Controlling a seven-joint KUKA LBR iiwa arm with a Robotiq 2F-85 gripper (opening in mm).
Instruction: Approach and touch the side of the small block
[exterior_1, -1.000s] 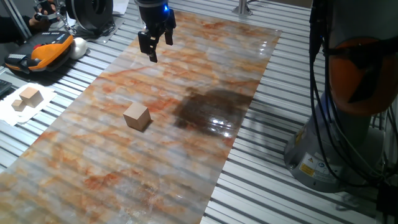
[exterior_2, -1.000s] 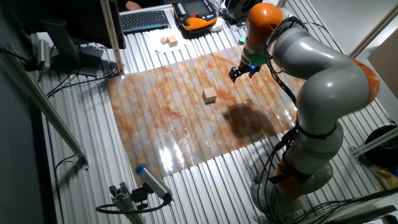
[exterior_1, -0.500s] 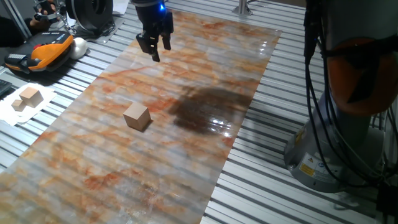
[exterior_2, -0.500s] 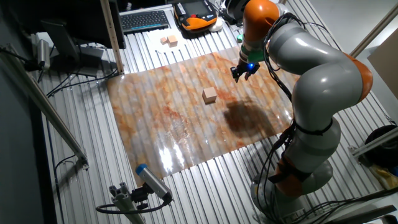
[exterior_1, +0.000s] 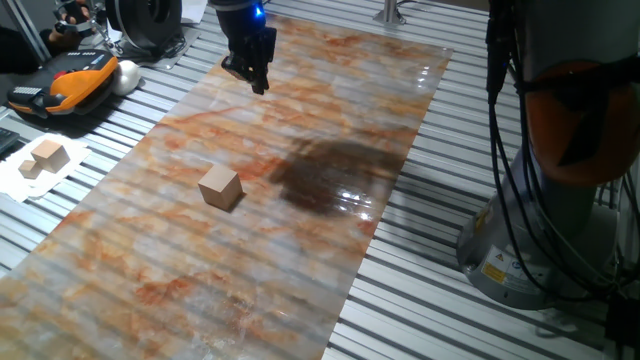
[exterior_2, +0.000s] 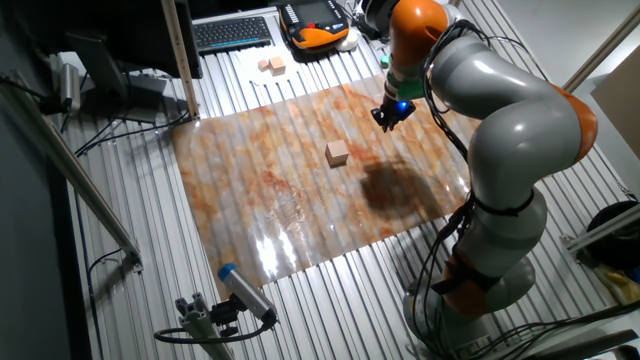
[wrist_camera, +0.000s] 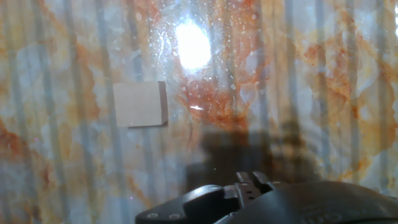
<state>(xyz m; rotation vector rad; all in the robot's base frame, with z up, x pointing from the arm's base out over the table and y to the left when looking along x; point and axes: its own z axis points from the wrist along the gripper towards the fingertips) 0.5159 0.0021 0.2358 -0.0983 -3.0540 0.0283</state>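
Gripper (exterior_1: 255, 78) now narrower, block (exterior_1: 220, 187) unmoved.

Matt wooden small block (exterior_1: 220, 187) on a glossy marbled sheet (exterior_1: 330, 110).

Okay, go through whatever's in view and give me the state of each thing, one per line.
Small block: flat on the marbled mat, untouched.
Gripper: raised above the mat's far end, apart from the block, fingers look closed.
Two pale blocks: resting on white paper, off the mat.

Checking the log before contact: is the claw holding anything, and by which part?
Nothing is held. The claw hangs apart from the small block.
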